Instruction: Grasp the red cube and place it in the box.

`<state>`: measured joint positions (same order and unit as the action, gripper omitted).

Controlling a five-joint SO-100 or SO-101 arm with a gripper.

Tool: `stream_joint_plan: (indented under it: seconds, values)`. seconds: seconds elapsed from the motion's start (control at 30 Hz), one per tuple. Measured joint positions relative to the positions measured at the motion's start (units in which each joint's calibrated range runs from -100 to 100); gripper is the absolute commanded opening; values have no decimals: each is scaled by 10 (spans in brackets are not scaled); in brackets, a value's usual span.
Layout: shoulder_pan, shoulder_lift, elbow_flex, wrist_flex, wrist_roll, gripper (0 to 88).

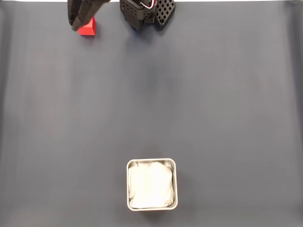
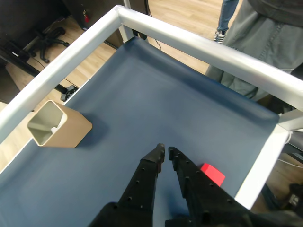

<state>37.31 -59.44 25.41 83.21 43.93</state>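
Fixed view, from above: my tool (image 1: 75, 24) enters at the far left edge of the dark blue counter (image 1: 199, 94), its upper part cut off by the frame. The cube (image 1: 87, 27) rests on the counter just right of the tool tip, partly covered by it; whether the two touch I cannot tell. The black arm base (image 1: 147, 12) sits at the far edge, also cut off. The box (image 1: 152, 184) stands near the near edge, about centre, well apart from the cube, with its white lining bunched inside.

Wrist view: my tool (image 2: 165, 153) points across the counter, its two black fingers (image 2: 147, 177) nearly together, tips a narrow gap apart, gripping nothing. The cube (image 2: 212, 173) lies to the right of the fingers, partly hidden behind one, close to the counter's pale metal frame (image 2: 199, 45). The box (image 2: 59, 127) appears tilted at left. A person's legs (image 2: 255, 42) stand beyond the frame. No writing is legible.
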Motion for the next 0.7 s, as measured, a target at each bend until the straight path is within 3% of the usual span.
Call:
stream_joint_plan:
  seconds: [0.7]
  values:
    - [169, -59, 83, 24, 24, 16]
